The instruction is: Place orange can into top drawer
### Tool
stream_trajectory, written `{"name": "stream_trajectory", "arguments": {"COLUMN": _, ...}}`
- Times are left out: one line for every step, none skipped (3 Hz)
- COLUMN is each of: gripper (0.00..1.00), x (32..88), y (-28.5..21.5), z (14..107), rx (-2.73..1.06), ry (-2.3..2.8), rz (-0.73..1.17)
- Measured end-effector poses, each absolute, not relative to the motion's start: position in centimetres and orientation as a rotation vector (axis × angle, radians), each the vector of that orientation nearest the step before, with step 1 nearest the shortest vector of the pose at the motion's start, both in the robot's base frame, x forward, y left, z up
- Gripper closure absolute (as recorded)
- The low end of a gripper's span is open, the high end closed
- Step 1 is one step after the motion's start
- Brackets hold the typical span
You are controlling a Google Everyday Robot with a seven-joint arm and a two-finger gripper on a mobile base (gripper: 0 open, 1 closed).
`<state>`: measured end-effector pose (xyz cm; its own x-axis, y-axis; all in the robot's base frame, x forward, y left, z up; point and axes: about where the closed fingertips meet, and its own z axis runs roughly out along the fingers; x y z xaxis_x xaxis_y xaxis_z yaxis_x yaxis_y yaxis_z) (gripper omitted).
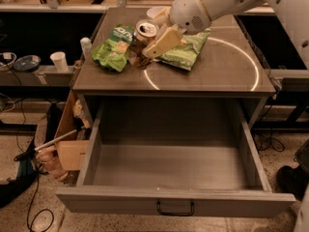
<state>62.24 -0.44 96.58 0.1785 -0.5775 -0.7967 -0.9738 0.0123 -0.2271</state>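
Note:
The orange can (144, 34), coppery with a silver top, is held above the tabletop between two green chip bags. My gripper (153, 41) comes in from the upper right and is shut on the can. One beige finger (163, 40) lies along the can's right side and the other is hidden behind it. The top drawer (169, 166) is pulled fully open below the tabletop's front edge. Its grey inside holds nothing, and a black handle (175, 208) sits on its front panel.
One green chip bag (114, 47) lies left of the can and another (187, 51) lies right of it, under my arm. A white bowl (155, 12) sits behind the can. A cardboard box (67, 129) and cables are on the floor at the left. A shelf with a white cup (59, 61) is also at the left.

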Motion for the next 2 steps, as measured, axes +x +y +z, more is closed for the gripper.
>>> {"name": "stream_trajectory", "arguments": {"gripper": 1.0, "x": 59.3, "y": -0.9, "z": 97.4, "rx": -1.708, "ry": 1.389, "rz": 0.691}}
{"name": "stream_trajectory", "arguments": {"gripper": 1.0, "x": 56.7, "y": -2.5, "z": 97.6, "rx": -1.709, "ry": 1.382, "rz": 0.679}}
